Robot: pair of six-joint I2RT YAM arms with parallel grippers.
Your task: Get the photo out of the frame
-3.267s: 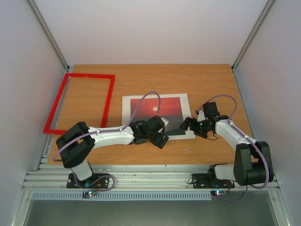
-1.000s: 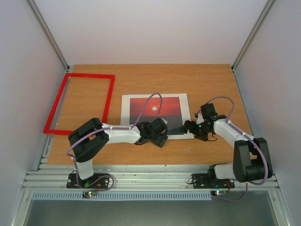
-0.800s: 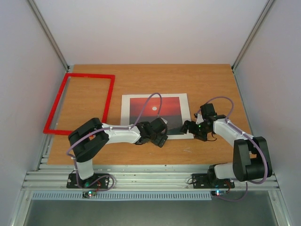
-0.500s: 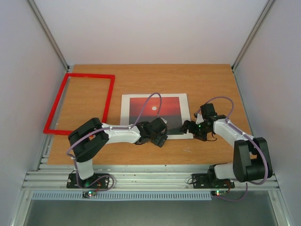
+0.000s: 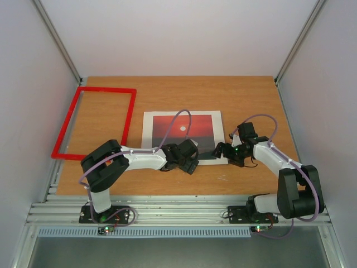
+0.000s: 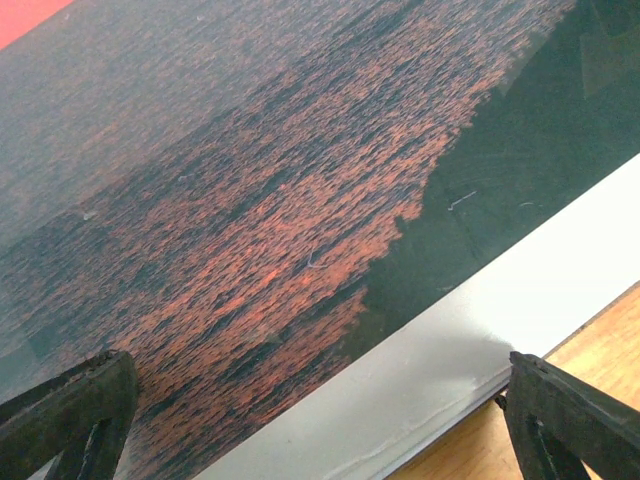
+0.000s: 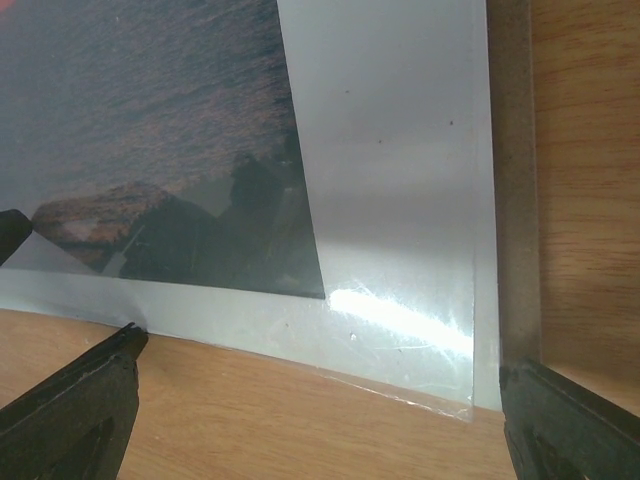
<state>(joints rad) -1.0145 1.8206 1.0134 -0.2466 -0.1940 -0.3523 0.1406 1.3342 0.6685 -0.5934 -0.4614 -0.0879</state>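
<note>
Top external view: both my arms reach in over the table (image 5: 240,95), toward the photo (image 5: 178,129). It lies flat in the middle of the wood, its red sky at the far side and its dark sea toward me. The frame (image 5: 129,120) lies flat at the far left, apart from the photo, and table wood shows through its opening.

My left fingers (image 5: 191,162) are over the photo's near edge, near its middle. My right fingers (image 5: 221,151) are at its near right corner.

On the left wrist camera, my fingers are spread as wide as they go, one tip in each lower corner of the picture. Rippled red-and-dark water and the white margin fill the space between them, and a strip of table shows at the lower right. They grip nothing, and I cannot tell whether the tips touch the paper.

On the right wrist camera, my fingers are equally wide apart. Between them lie the photo's corner, its dark shoreline and its broad white margin, which catches a bright glare. They hold nothing either, and I cannot make out any contact with the print.
</note>
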